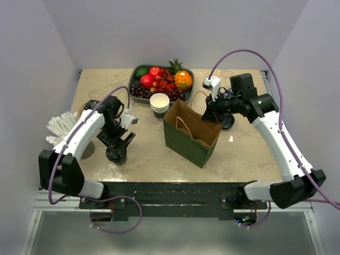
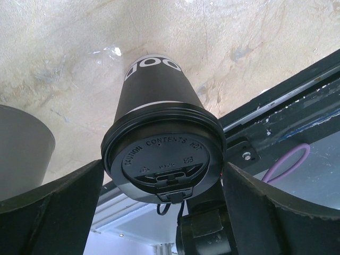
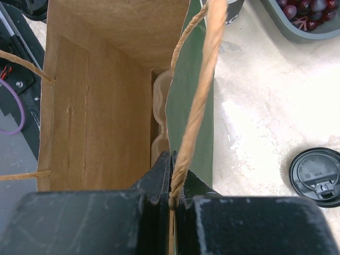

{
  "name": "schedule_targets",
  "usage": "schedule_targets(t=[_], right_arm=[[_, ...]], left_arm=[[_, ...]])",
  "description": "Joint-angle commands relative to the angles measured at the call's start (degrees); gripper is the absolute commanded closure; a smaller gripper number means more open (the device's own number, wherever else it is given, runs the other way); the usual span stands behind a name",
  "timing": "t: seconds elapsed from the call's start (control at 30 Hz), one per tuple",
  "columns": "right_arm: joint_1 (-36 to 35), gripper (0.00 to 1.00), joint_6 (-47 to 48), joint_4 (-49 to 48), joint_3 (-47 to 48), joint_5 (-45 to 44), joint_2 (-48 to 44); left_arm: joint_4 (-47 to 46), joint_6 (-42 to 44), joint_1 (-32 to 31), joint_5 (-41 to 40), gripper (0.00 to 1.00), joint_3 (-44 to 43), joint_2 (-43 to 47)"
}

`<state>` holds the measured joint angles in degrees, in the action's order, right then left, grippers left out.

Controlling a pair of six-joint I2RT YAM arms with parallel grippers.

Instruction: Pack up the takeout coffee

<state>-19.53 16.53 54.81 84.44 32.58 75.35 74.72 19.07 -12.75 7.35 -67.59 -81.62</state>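
The takeout coffee is a dark paper cup with a white band and a round black lid, standing on the table at the near left. My left gripper reaches down over it, its two fingers open on opposite sides of the lid rim. The paper bag, green outside and brown inside, stands open mid-table. My right gripper is shut on the bag's far rim and twine handle. A pulp cup carrier shows inside the bag.
A loose black lid lies on the table right of the bag. A stack of lidless white cups and a fruit tray stand behind the bag. White napkins and a grey container sit at the left.
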Motion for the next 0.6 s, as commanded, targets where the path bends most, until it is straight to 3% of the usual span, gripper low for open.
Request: schedule_targets(t=[0.0,0.57], right_arm=[[0.11,1.00,0.16,-1.63,1.51,0.38,-1.17],[0.11,1.00,0.08,-2.16,1.07,0.47,-1.52]], left_arm=[[0.34,0.53,0.36,1.43,0.07,0.44,0.59],[-2.30,2.11,0.01,0.99,0.08,2.46,2.79]])
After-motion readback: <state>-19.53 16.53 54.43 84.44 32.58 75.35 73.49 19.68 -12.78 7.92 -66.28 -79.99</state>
